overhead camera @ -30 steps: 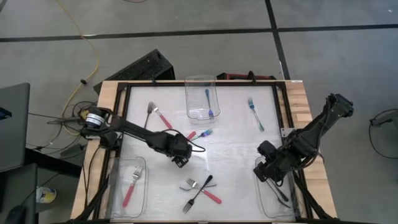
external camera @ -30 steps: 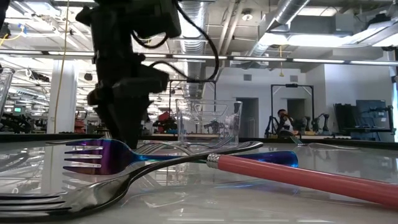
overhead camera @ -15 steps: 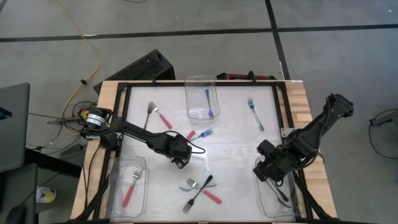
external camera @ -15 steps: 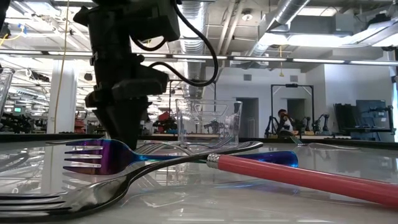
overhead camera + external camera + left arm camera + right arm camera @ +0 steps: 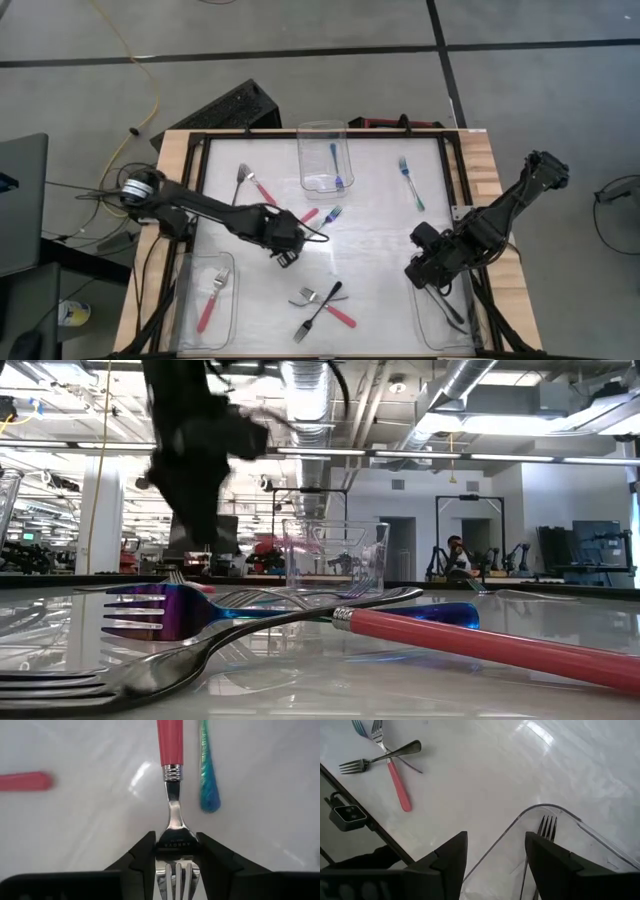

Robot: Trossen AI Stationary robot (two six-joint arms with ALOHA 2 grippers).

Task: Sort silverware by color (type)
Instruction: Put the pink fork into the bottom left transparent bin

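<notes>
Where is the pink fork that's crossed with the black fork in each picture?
High view: pink-handled fork at bottom middle.
Low view: up close, stretching to the right.
Left wrist view: not in it.
Right wrist view: upper left.
Shared landmark: the black fork lying across it.

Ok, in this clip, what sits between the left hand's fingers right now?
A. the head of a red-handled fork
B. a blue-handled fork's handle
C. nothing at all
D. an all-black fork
A: the left wrist view shows the left hand with its fingers on either side of the metal head of the red-handled fork, beside the blue-handled fork.
</notes>
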